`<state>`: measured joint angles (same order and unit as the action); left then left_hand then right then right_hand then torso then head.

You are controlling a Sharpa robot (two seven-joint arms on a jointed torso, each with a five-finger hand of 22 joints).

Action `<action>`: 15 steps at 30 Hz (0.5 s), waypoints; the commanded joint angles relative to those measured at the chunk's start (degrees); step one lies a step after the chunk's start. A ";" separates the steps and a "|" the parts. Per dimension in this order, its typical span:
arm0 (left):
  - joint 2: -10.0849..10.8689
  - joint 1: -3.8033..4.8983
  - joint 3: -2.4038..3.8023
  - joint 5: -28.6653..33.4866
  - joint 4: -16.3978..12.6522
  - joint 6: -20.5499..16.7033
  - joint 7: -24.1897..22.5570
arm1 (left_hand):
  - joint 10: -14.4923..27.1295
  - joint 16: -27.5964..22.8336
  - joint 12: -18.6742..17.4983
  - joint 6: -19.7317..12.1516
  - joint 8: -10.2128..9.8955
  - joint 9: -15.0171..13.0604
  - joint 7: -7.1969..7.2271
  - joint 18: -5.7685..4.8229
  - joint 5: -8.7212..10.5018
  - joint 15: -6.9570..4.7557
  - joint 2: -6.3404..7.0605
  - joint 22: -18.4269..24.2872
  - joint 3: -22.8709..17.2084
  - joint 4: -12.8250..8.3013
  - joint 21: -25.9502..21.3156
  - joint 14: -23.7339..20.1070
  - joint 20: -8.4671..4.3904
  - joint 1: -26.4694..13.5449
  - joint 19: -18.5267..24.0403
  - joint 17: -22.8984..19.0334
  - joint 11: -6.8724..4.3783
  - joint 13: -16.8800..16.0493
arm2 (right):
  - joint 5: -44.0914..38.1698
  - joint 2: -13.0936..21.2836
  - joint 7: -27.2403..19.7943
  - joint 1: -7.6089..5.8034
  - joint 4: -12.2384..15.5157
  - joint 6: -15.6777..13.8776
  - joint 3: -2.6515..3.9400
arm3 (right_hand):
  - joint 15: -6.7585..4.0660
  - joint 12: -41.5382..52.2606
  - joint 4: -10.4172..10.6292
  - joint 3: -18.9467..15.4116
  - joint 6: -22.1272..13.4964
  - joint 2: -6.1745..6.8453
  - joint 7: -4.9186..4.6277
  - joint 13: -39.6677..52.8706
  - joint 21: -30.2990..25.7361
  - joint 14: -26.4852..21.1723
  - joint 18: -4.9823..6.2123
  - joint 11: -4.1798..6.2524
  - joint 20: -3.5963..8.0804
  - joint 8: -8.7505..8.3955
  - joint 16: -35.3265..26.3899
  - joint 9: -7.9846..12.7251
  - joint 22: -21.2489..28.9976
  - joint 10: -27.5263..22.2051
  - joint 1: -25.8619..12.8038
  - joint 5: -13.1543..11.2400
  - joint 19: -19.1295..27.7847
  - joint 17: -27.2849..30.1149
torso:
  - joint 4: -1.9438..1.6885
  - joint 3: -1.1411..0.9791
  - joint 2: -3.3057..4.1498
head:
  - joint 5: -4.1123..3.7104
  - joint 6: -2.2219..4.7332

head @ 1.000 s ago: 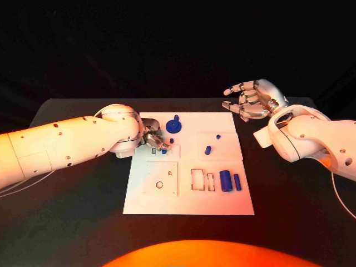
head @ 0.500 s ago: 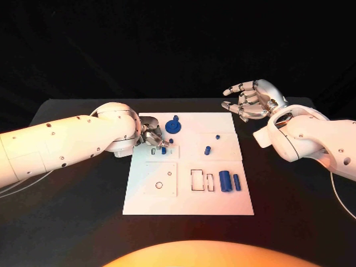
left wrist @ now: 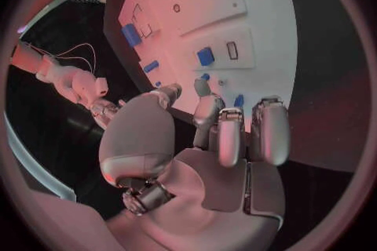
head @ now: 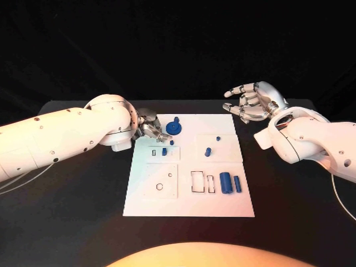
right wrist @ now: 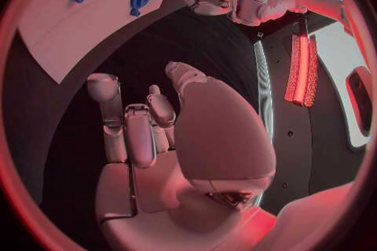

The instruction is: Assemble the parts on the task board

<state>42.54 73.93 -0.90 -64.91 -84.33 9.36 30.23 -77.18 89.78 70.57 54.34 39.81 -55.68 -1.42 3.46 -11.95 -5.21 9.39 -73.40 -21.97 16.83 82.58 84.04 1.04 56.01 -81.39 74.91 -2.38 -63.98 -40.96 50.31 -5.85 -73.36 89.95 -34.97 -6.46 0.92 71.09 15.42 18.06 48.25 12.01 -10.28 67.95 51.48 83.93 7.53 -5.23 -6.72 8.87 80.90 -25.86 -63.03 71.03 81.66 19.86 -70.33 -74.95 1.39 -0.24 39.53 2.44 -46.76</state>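
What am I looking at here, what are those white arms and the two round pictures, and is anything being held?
It is a two-armed robot at a black table, each white arm ending in a silver hand. The square picture comes from a camera on its head, looking down. The two round ones come from fisheye cameras at the wrists, behind each hand. In the middle lies a white task board with small blue parts: a round disc at its far edge, two cylinders nearer, and some little pegs. The left hand hangs over the board's far left corner, fingers slightly curled, beside the disc; its wrist view shows nothing in its grasp. The right hand hovers off the board's far right corner, fingers apart, holding nothing.
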 commanded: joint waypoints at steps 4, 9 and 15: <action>0.33 1.57 0.65 2.20 1.32 2.17 -0.36 | 4.28 -2.53 -3.89 -3.53 -4.71 2.86 -1.89 0.98 -0.31 1.22 -0.40 5.37 0.33 -0.09 -3.07 4.68 1.15 2.65 3.31 11.97 1.70 4.40 | 0.11 -0.01 -0.53 0.03 -0.28 0.15 0.01 | -0.07 -0.37 0.18 0.30 -0.43 0.08 0.06 -0.10 -0.41 1.19 0.61 0.01 -0.08 0.29 -0.31 -0.10 0.13 -0.32 -0.74 0.34 0.44 -0.26 | -0.09 -0.02 0.03 | 0.23 0.58; -1.37 2.74 0.85 2.66 5.64 1.45 -1.03 | 7.40 -3.69 -6.59 -6.43 -11.12 7.68 -4.23 1.46 -0.33 2.96 -0.80 7.76 0.98 -0.06 -4.69 4.03 2.70 3.53 4.66 10.70 3.72 7.80 | 0.17 -0.17 -0.64 0.03 -0.69 0.12 0.01 | -0.07 -0.35 0.17 0.33 -0.44 0.08 0.06 -0.08 -0.38 1.20 0.60 0.02 -0.08 0.31 -0.31 -0.11 0.10 -0.29 -0.71 0.35 0.41 -0.28 | 0.00 0.02 0.09 | 0.52 1.06; -4.54 3.48 0.90 2.68 12.48 0.93 -1.53 | 7.87 -3.71 -6.89 -7.39 -13.41 9.51 -4.92 1.51 -0.27 3.50 -0.90 7.93 1.51 -0.03 -4.90 3.99 3.23 3.81 4.72 10.65 4.34 8.38 | 0.36 -0.35 -0.88 0.03 -0.93 0.07 0.01 | -0.07 -0.35 0.17 0.33 -0.44 0.08 0.06 -0.08 -0.38 1.20 0.60 0.02 -0.08 0.31 -0.31 -0.11 0.10 -0.29 -0.71 0.35 0.41 -0.28 | 0.13 0.05 0.16 | 0.63 1.36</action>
<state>38.44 77.29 -0.03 -62.92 -72.84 10.12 29.86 -69.48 86.29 63.72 47.20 26.70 -46.19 -6.33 4.38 -11.95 -2.01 8.48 -65.38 -20.72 16.84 77.81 83.93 3.88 59.48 -76.54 74.91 1.92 -55.58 -40.80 50.03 -5.90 -73.35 89.06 -34.97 -6.47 0.92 71.09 15.42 18.06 48.25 12.23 -10.28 67.90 51.25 83.93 7.53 -5.23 -6.88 8.86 80.90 -25.91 -62.96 71.03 81.45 19.86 -70.18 -74.94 1.44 -0.24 39.64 3.03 -45.54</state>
